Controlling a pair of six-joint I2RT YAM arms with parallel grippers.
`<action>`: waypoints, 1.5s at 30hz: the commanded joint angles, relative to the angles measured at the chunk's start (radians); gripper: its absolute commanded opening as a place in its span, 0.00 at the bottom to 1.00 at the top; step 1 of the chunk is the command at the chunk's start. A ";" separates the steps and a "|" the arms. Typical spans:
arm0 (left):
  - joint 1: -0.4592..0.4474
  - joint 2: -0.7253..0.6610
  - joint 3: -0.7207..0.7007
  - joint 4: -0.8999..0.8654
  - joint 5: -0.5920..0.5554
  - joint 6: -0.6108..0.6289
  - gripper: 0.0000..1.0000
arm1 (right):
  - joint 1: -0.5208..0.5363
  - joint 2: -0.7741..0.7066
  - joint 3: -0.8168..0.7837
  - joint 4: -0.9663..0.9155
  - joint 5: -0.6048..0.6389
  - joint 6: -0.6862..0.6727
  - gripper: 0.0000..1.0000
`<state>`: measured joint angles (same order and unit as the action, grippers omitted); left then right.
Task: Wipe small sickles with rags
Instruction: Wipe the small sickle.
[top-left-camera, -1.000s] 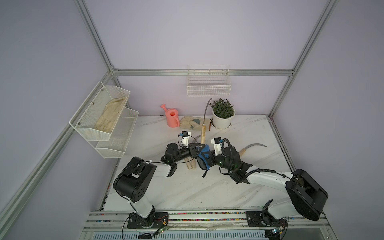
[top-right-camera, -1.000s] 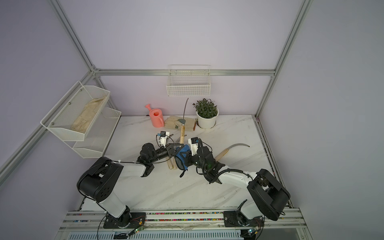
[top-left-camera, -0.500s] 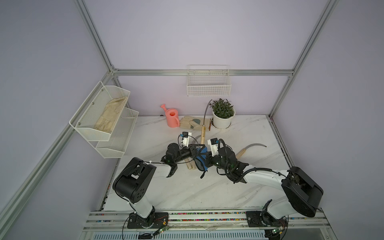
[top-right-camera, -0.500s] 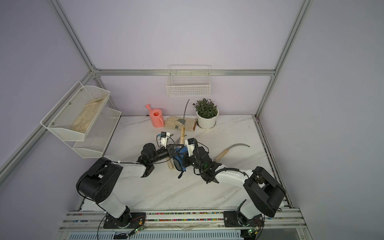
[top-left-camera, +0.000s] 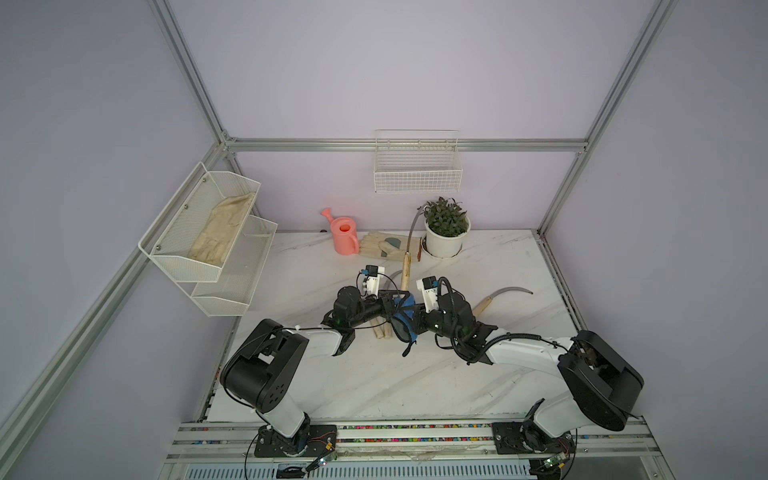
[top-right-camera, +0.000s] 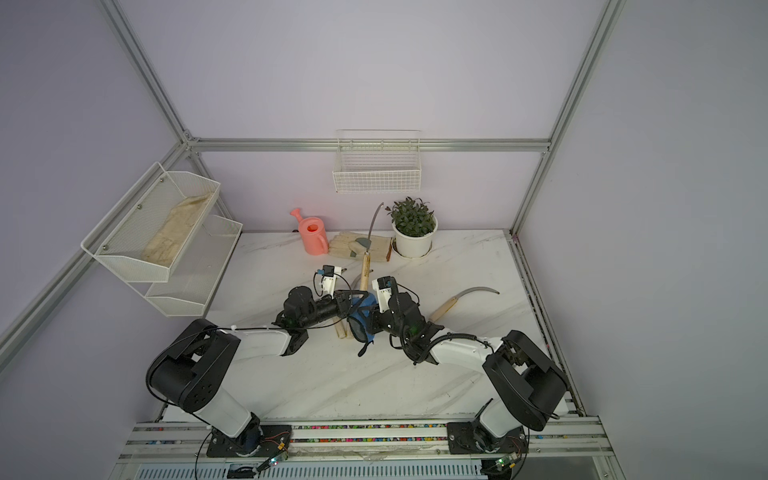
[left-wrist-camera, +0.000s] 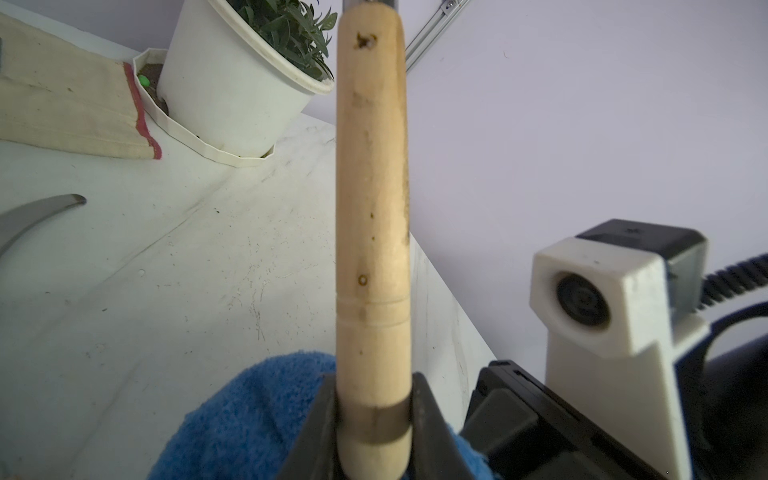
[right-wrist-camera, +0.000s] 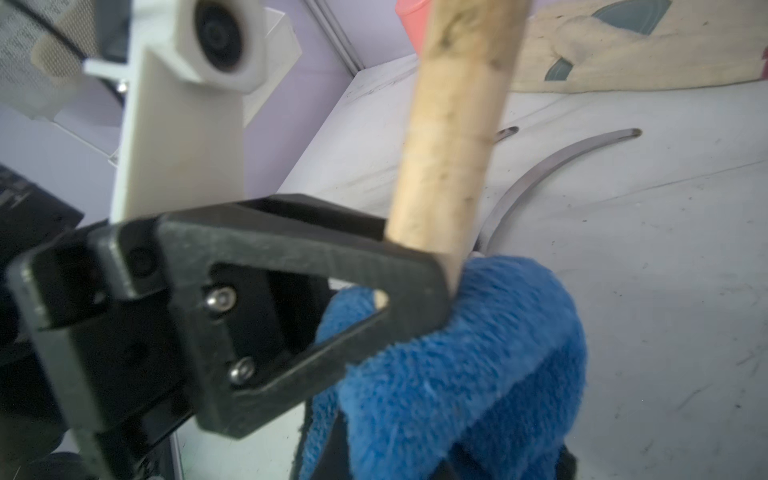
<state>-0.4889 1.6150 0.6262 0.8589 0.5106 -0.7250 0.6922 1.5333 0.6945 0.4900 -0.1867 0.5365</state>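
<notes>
Sickles number four, and we count one blue rag (right-wrist-camera: 478, 353). Our left pincer (left-wrist-camera: 374, 417) clamps one sickle (top-left-camera: 405, 270) upright by its handle end, above the worktop (top-left-camera: 374, 382). Our right pincer (top-left-camera: 415, 318), closed on the rag, presses it against that handle. We judge this wipe underway, with the blade not yet reached. Another sickle (top-left-camera: 498, 296) lies aside, and two more sickles (top-left-camera: 383, 330) lie beneath the arms; whether those are clean, we cannot tell.

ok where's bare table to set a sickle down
Bare: the front stretch between the blue cloth and the rail; the back right corner beyond the lone sickle. Crowded: around the cloth, and from watering can to plant pot.
</notes>
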 joint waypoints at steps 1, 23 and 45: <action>-0.032 -0.057 0.027 -0.088 -0.004 0.085 0.00 | -0.130 0.055 -0.027 0.168 -0.073 0.082 0.00; -0.119 -0.105 0.096 -0.361 -0.222 0.245 0.00 | -0.204 0.021 0.039 0.304 -0.201 0.183 0.00; -0.122 -0.119 0.095 -0.360 -0.216 0.249 0.00 | -0.139 0.108 -0.036 0.330 -0.221 0.135 0.00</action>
<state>-0.6090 1.5131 0.6994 0.4786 0.3038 -0.4931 0.5049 1.6058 0.6846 0.7311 -0.3717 0.6758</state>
